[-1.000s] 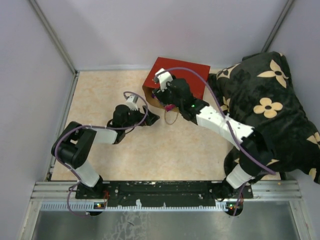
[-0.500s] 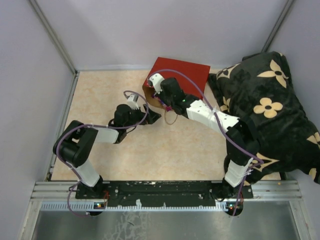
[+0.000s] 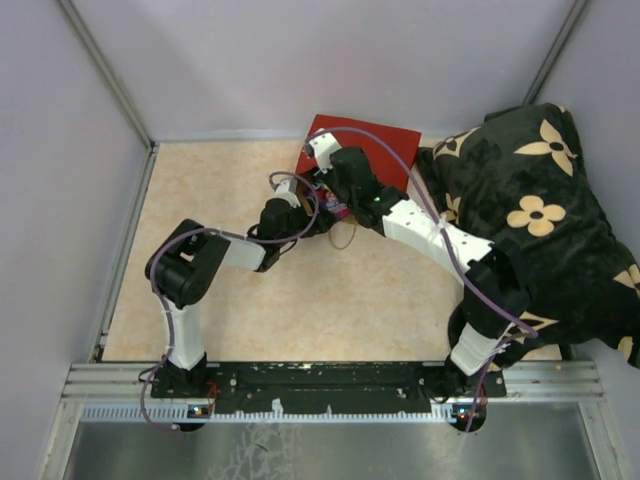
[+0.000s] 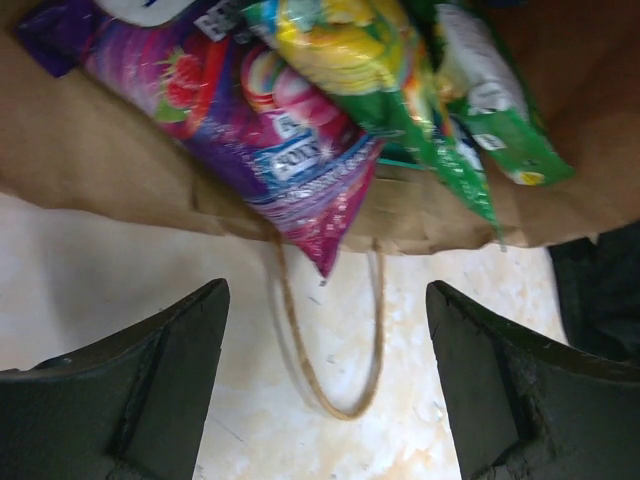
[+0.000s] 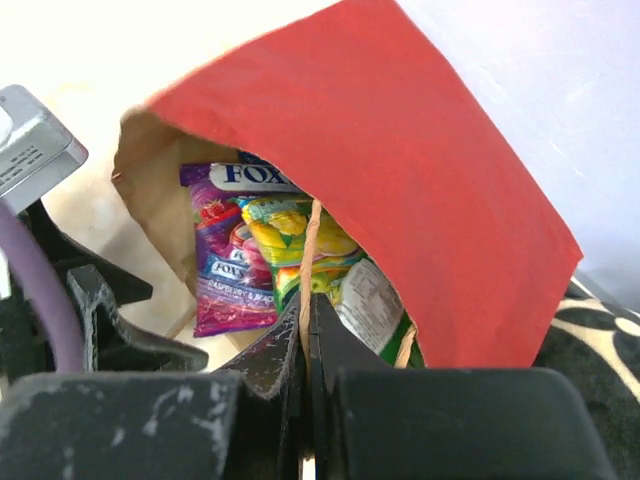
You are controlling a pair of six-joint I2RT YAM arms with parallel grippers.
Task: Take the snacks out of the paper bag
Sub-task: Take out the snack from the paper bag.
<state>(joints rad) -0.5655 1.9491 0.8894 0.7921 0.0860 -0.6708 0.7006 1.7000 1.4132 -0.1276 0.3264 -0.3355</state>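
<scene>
Purple packet (image 4: 280,140) just ahead of left gripper (image 4: 325,300)

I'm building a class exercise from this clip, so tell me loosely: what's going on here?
Two robot arms work at a red paper bag lying on its side, mouth toward them. The right end effector is shut on one twine handle, apparently holding the mouth open. The left end effector is open just in front, facing a purple candy packet that pokes past the lip, a green packet beside it. No snack is gripped yet.
</scene>
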